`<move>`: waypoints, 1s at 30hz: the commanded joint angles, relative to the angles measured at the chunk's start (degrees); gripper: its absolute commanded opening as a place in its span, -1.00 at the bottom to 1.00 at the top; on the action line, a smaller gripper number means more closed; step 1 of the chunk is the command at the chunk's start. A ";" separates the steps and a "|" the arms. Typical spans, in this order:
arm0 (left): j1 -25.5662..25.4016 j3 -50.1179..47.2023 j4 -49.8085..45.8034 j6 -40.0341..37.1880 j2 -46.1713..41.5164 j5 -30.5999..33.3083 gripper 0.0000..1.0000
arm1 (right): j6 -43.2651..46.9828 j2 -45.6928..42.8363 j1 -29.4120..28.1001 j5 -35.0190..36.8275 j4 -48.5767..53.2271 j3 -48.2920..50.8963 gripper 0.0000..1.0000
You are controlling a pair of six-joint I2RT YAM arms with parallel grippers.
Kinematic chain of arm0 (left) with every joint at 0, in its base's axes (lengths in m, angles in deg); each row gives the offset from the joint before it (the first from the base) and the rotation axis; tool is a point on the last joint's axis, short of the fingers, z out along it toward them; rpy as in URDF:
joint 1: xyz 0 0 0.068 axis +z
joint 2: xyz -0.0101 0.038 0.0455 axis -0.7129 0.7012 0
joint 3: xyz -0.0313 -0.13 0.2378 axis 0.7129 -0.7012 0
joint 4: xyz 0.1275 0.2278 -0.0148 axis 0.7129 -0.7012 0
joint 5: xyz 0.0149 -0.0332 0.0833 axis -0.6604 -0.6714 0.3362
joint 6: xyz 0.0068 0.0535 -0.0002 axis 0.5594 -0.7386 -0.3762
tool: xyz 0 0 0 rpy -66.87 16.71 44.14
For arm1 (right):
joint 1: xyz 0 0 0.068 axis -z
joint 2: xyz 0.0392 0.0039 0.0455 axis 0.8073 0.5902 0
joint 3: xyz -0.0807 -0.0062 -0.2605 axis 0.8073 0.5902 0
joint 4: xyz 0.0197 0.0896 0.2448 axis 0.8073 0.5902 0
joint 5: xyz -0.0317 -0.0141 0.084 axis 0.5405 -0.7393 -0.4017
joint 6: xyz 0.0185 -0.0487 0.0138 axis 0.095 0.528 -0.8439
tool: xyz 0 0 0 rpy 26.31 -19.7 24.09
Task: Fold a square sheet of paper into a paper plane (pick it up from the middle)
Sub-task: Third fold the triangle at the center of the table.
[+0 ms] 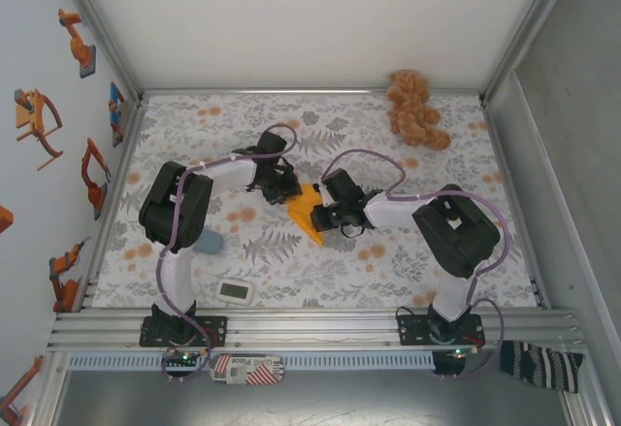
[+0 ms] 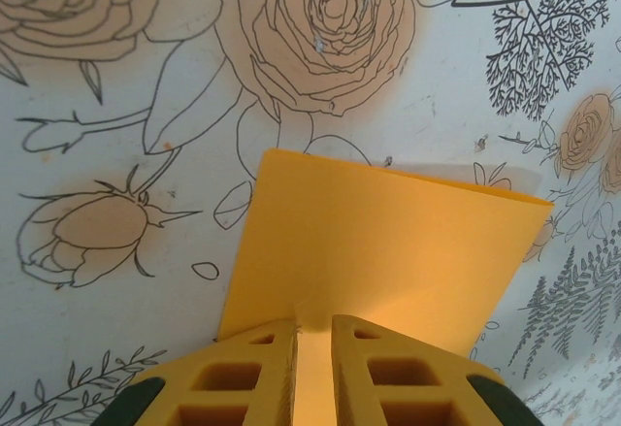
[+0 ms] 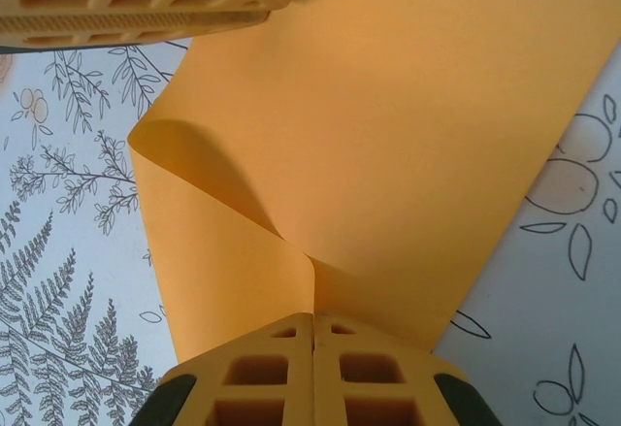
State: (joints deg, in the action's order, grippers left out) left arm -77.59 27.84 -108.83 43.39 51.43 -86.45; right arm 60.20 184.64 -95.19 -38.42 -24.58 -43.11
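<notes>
A table draped in a flowered cloth (image 1: 388, 271) fills the floor of the cell. On it the left arm (image 1: 175, 203) and the right arm (image 1: 456, 227) bend inward toward the middle.

Between them is the orange sheet of paper (image 1: 307, 213), folded and held at the centre of the cloth, with its pointed end toward the near edge. The left gripper (image 1: 281, 188) meets it from the far left and the right gripper (image 1: 335, 217) from the right.

In the left wrist view the sheet (image 2: 378, 251) spreads out ahead of the left gripper (image 2: 312, 348). Its near edge runs into the narrow slot between the two yellow fingers (image 2: 262, 373), which are slightly open and not pinching it.

In the right wrist view the right gripper (image 3: 312, 368) has its fingers (image 3: 378, 387) pressed tight together on the sheet (image 3: 408, 125). The paper rises from that pinch in a loose curl to the left. A finger of the left gripper (image 3: 146, 4) lies on the sheet's far corner.

A tan plush toy (image 1: 415, 108) sits at the far right of the cloth, well apart. A small blue object (image 1: 208, 242) and a white device (image 1: 236, 291) lie near the left arm's base.
</notes>
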 commanded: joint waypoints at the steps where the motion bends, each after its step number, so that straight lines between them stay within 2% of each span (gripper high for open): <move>1: -0.42 1.59 -2.87 -1.10 -2.94 0.11 -0.59 | 0.02 1.71 0.32 1.16 1.26 -0.29 -1.00; 7: -0.74 -8.42 8.09 7.00 -14.69 1.30 -0.40 | -0.03 2.03 0.32 1.16 1.17 -0.18 -1.00; 12: -4.06 -15.98 13.79 11.99 -19.38 0.93 -0.41 | -0.24 2.32 0.25 0.81 0.97 -0.28 -1.00; 17: -7.22 -19.88 15.15 14.36 -19.69 1.99 -0.55 | -0.02 2.39 0.32 0.72 1.17 -0.27 -1.00; 25: -7.63 -21.02 16.74 14.52 -16.39 0.23 -0.70 | -0.05 2.46 0.28 0.72 1.17 -0.40 -1.00; 30: -7.74 -20.52 16.48 13.82 -14.26 0.12 -0.72 | -0.03 2.30 0.32 0.90 1.26 -0.42 -1.00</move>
State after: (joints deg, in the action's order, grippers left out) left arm -85.20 6.38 -92.70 57.18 36.07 -85.64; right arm 60.18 185.08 -95.22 -38.49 -25.59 -43.17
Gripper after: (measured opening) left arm 0.143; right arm 0.049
